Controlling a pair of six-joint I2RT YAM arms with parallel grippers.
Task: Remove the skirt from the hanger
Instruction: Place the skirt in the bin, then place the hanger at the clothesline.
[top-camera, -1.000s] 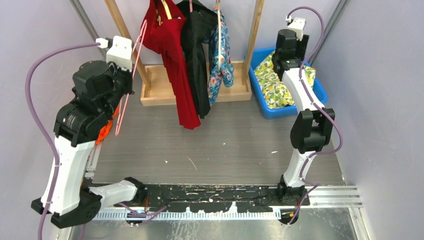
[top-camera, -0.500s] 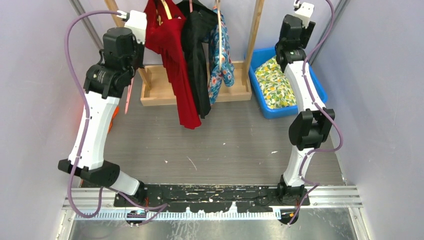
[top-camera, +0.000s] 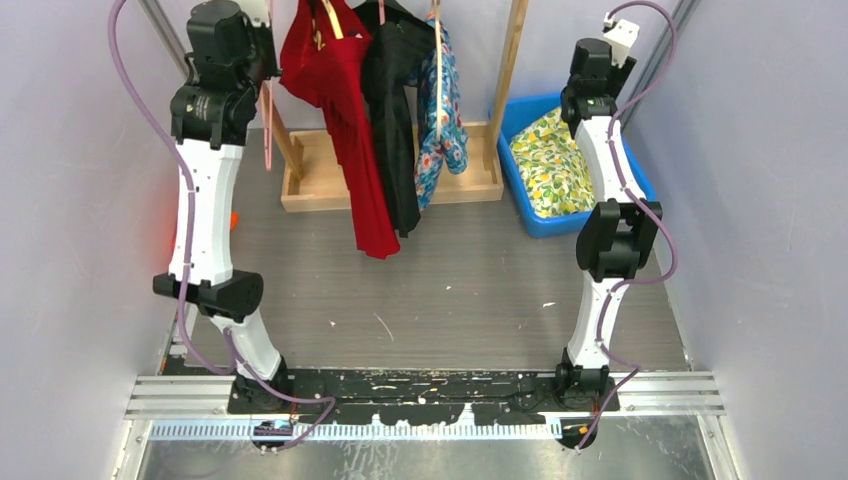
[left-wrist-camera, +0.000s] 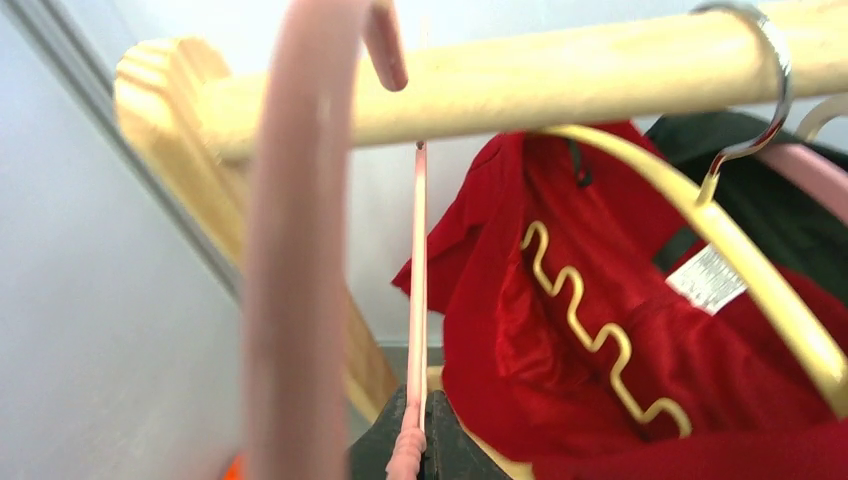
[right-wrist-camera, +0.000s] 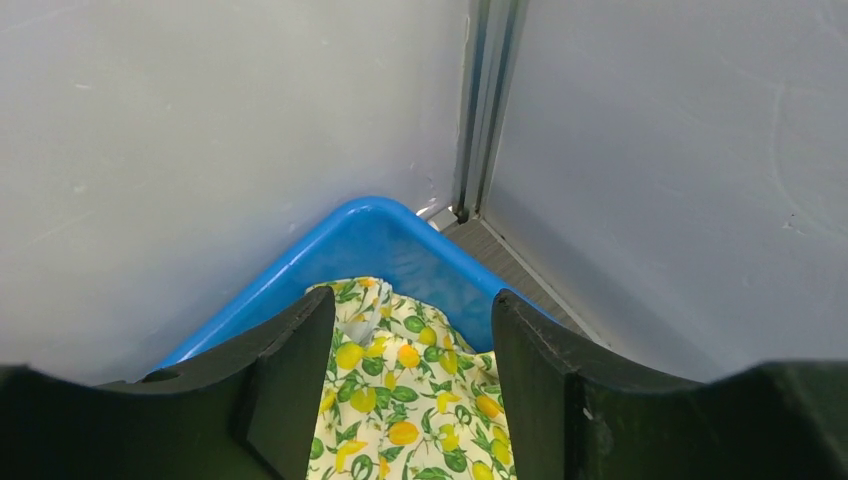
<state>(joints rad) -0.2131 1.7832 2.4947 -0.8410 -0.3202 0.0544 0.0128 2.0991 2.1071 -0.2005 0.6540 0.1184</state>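
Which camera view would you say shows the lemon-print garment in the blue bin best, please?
The top external view: the lemon-print garment lies there mostly visible in the blue bin, with its surroundings. The right wrist view shows only one part of it, close up; the left wrist view shows none of it.

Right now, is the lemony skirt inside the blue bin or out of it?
Inside. The lemon-print skirt lies crumpled within the blue bin's walls.

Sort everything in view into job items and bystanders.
Job: pink hanger, held by the left gripper; lemon skirt, lying in the blue bin; right gripper, open above it; wooden rack, with the pink hanger at its rod.
Bystanders: red dress, black garment, floral garment.
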